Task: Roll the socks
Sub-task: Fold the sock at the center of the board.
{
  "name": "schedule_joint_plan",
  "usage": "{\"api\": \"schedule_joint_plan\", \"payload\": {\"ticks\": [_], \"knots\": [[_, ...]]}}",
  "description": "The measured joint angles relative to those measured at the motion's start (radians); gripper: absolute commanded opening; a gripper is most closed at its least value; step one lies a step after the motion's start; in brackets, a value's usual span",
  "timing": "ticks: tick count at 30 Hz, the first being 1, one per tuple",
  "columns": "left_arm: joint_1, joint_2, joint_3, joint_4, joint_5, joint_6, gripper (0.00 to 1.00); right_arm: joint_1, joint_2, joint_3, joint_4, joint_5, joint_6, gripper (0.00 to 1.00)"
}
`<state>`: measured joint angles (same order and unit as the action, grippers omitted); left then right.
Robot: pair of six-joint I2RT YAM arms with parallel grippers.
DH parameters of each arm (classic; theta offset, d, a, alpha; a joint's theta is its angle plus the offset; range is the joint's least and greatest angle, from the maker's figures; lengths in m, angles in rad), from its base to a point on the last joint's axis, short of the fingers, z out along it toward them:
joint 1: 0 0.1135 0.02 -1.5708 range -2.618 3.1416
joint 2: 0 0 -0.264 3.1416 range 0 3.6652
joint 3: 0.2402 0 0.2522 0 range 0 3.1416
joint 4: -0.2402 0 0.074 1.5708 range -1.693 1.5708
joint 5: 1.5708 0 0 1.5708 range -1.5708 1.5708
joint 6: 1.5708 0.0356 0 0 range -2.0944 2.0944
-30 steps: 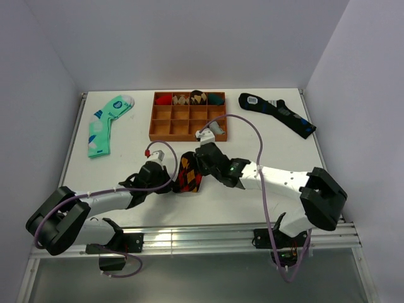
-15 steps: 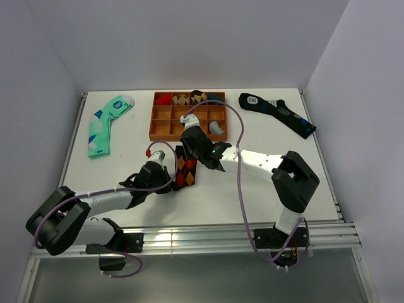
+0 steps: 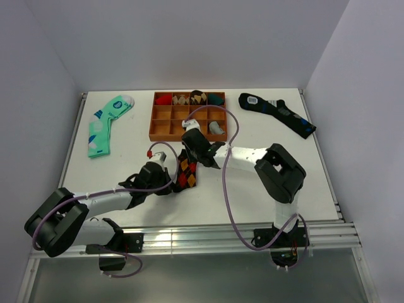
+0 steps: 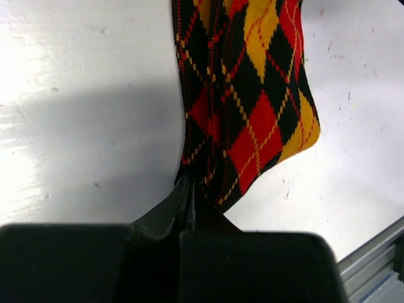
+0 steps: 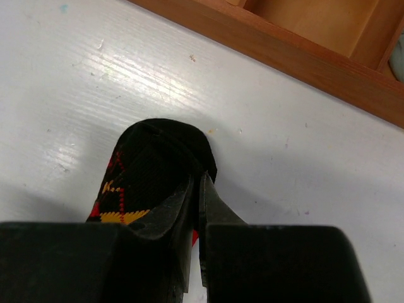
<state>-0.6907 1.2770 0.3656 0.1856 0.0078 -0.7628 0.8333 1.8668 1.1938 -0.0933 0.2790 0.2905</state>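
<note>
The black argyle sock (image 3: 185, 170) with red, orange and tan diamonds lies on the white table in front of the wooden tray, stretched between both grippers. My left gripper (image 3: 173, 182) is shut on the sock's near edge; in the left wrist view the jaws (image 4: 190, 187) pinch the fabric (image 4: 249, 95). My right gripper (image 3: 191, 156) is shut on the sock's far black end (image 5: 158, 158), jaws (image 5: 197, 183) closed on the cloth, close to the tray's front wall.
The wooden tray (image 3: 161, 129) stands behind the sock, with rolled socks in its back row and a grey one at its right; its front wall shows in the right wrist view (image 5: 297, 60). A mint green sock (image 3: 104, 123) lies far left. A dark navy sock (image 3: 278, 112) lies far right.
My right gripper has moved left and towards the tray with the sock's far end, and the sock now lies straighter and narrower. My left gripper has stayed put.
</note>
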Motion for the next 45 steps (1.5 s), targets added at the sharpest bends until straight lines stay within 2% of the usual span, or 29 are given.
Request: {"api": "schedule_joint_plan", "payload": {"ticks": [25, 26, 33, 36, 40, 45], "knots": [[-0.016, -0.012, 0.011, -0.049, 0.034, 0.01, 0.0, -0.001, 0.032, 0.058, 0.034, -0.019, -0.064, 0.04], [-0.016, -0.019, 0.011, -0.054, 0.029, 0.01, 0.03, 0.0, 0.031, 0.057, 0.034, -0.019, -0.065, 0.04], [-0.021, -0.237, 0.03, -0.195, -0.088, -0.047, 0.13, 0.011, -0.015, 0.041, 0.031, -0.018, -0.073, 0.04], [-0.021, -0.289, 0.089, -0.255, -0.18, -0.091, 0.08, 0.017, -0.037, 0.038, 0.034, -0.018, -0.075, 0.04], [-0.01, -0.225, 0.203, -0.311, -0.307, -0.126, 0.02, 0.027, -0.049, 0.024, 0.034, -0.018, -0.077, 0.04], [0.071, -0.021, 0.265, -0.299, -0.338, -0.148, 0.0, 0.04, -0.049, 0.023, 0.027, -0.02, -0.084, 0.04]]}}
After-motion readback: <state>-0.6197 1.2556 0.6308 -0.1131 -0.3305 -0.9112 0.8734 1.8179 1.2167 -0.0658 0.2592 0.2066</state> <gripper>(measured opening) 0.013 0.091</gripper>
